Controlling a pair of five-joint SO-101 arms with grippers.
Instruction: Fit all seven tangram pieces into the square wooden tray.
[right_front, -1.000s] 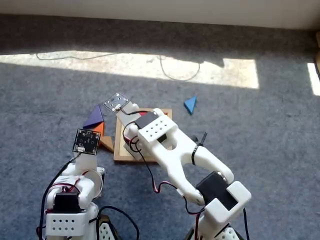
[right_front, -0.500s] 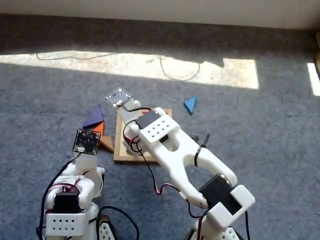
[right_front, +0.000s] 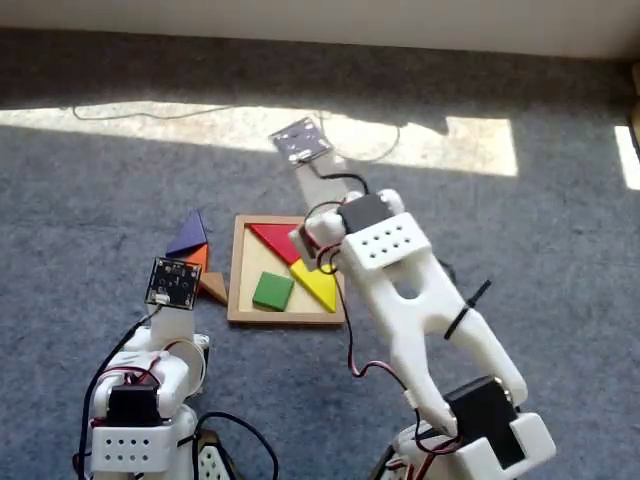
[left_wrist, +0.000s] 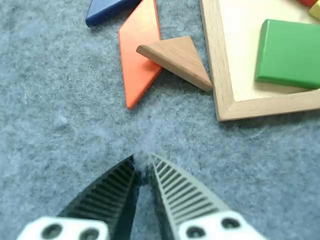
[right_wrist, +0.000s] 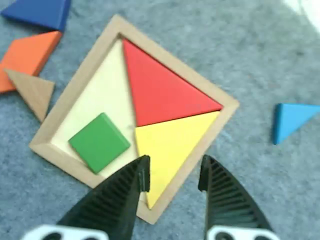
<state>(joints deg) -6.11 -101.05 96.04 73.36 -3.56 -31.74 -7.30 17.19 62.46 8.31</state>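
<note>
Two arms: the left arm (right_front: 150, 400) stands at the near left of the carpet (right_front: 520, 270); the right arm (right_front: 420, 310) stretches from the near right over the tray's right side.
Left tool (left_wrist: 141, 172): narrow, tips almost together, gripping nothing, low over bare carpet just short of the loose pieces.
Dark blue triangle (right_front: 188, 236) (left_wrist: 107, 7) (right_wrist: 40, 11): flat on the carpet, left of the tray, farthest of the three loose pieces there.
Orange parallelogram (right_front: 197, 257) (left_wrist: 140, 50) (right_wrist: 25, 57): just beside the dark blue triangle, on its near side.
Wood triangle (right_front: 211, 288) (left_wrist: 177, 59) (right_wrist: 32, 90): between the parallelogram and the tray, one corner meeting the orange edge, another at the tray's rim.
Tray (right_front: 234, 270) (left_wrist: 215, 65) (right_wrist: 91, 67): flat on the carpet mid-scene, three pieces inside, its left half partly bare.
Green square (right_front: 272, 290) (left_wrist: 290, 52) (right_wrist: 100, 141): inside, near the near-left corner, slightly askew.
Red triangle (right_front: 278, 240) (right_wrist: 160, 90): inside, long side along the far rim.
Yellow triangle (right_front: 318, 285) (right_wrist: 175, 135): inside, long side along the right rim, sharing an edge with the red one.
Right tool (right_wrist: 175, 167): part open, empty, poised above the yellow triangle.
Light blue triangle (right_wrist: 292, 120): alone on the carpet, well apart from the tray on its right.
</note>
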